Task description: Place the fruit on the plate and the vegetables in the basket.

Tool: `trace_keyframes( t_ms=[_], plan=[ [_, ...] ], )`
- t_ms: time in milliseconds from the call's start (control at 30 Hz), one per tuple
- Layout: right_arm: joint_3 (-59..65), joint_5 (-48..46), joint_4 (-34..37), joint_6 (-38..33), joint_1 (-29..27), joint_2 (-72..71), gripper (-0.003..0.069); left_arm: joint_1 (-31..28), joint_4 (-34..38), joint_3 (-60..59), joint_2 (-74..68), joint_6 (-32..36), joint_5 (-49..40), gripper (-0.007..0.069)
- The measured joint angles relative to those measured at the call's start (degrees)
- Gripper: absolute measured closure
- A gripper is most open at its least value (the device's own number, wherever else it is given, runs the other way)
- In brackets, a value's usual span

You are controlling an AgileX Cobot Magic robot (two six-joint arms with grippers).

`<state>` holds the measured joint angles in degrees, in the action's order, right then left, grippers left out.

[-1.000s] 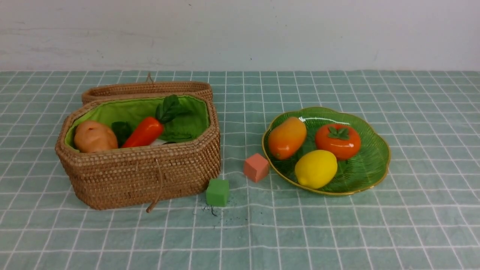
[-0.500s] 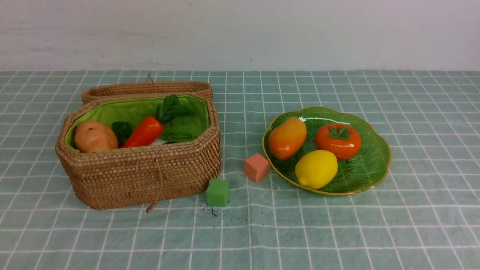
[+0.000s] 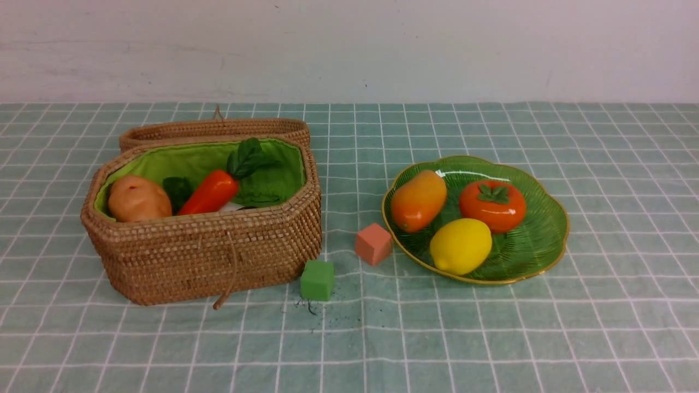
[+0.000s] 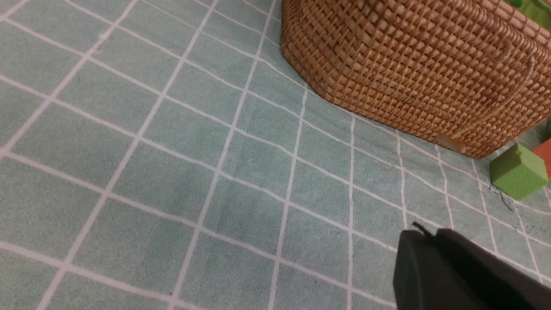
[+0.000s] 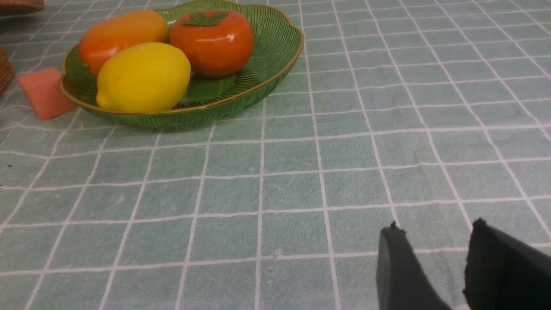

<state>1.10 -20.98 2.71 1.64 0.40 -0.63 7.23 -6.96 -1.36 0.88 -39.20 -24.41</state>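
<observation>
**Fruit Plated, Vegetables Basketed as Both Arms Are Held Clear**

Three toy fruits are being displayed on the green plate (image 3: 538,245) at about 3 o'clock on the checked tablecloth (image 3: 491,338): the mango (image 3: 418,200) at the dish's 10 o'clock, the persimmon (image 3: 492,205) at 1 o'clock and the lemon (image 3: 460,245) at 6 o'clock, all close together. At about 9 o'clock on the cloth, the wicker basket (image 3: 218,256) is being shown with its lid (image 3: 213,130) folded back; the potato (image 3: 138,199) and the carrot (image 3: 210,191) are lying inside on the green lining, other contents being mostly hidden. An orange cube (image 3: 373,243) is sitting just beside the plate's 8 o'clock rim, and a green cube (image 3: 317,279) is resting near the basket's 5 o'clock corner. The left gripper (image 4: 430,241) is being kept closed and empty over bare cloth near the basket. The right gripper (image 5: 434,245) is being held slightly parted, nothing between its fingers (image 5: 400,267), well apart from the plate.
</observation>
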Motion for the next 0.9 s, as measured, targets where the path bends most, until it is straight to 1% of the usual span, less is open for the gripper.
trace_keyframes(
  t_ms=[900],
  plan=[
    [0.00, 0.00, 0.00, 0.00, 0.00, 0.00, 0.0419, 0.00, 0.00, 0.00, 0.00, 0.00, 0.00, 0.0564]
  ],
)
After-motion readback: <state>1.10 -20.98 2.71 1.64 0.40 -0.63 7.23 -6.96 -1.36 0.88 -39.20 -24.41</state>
